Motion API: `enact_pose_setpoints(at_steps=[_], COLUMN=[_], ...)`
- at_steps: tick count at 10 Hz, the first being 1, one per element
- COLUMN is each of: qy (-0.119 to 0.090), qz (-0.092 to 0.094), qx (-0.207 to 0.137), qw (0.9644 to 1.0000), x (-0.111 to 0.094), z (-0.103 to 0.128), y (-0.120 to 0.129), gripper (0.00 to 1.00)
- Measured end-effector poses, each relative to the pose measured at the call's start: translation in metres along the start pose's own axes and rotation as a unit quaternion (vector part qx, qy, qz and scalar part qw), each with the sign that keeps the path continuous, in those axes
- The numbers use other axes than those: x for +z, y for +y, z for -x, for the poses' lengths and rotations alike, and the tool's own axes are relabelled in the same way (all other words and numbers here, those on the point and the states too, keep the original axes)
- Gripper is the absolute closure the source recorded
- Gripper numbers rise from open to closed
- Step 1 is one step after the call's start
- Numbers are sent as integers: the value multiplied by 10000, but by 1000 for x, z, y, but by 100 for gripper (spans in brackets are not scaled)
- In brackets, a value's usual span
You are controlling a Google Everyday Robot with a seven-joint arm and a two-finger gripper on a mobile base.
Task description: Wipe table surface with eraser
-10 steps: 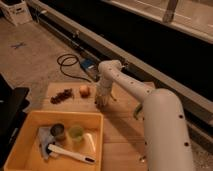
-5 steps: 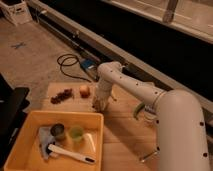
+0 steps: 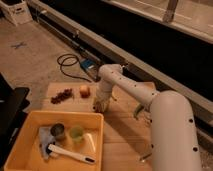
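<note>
The table surface (image 3: 122,140) is a light tan plank top in the lower middle of the camera view. A small bunch of dark red grapes lies on it near the far left corner, just left of a small round fruit (image 3: 85,91). My gripper (image 3: 100,106) hangs from the white arm (image 3: 125,85) and points down at the tabletop. It is right of the fruit and well right of the grapes, close to the far rim of the yellow bin. Nothing shows in its grasp.
A yellow plastic bin (image 3: 22,131) fills the table's near left and holds a green cup (image 3: 75,132), a dark can (image 3: 57,131), a blue pad (image 3: 44,139) and a pale stick (image 3: 70,153). A cable (image 3: 67,65) lies on the floor beyond.
The gripper has shifted a little toward the bin's far rim. The arm's bulk is in about the same place. The grapes and fruit have not moved.
</note>
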Motion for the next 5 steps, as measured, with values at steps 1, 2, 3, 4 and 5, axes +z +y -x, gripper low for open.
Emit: enact_pose_setpoints(at_steps=[1,2,3,4,5], qy=[-13,-16,17,31,31], qz=[-32,-80,-232,-339,-464], qx=[34,40,31,26,-58], qw=[10000,10000,9997,9994,9989], x=[0,3,1,0,3], z=[-9,-17,-28,-36,-39], y=[0,-4,-10,-14,-25], gripper=[100,100,100,100,100])
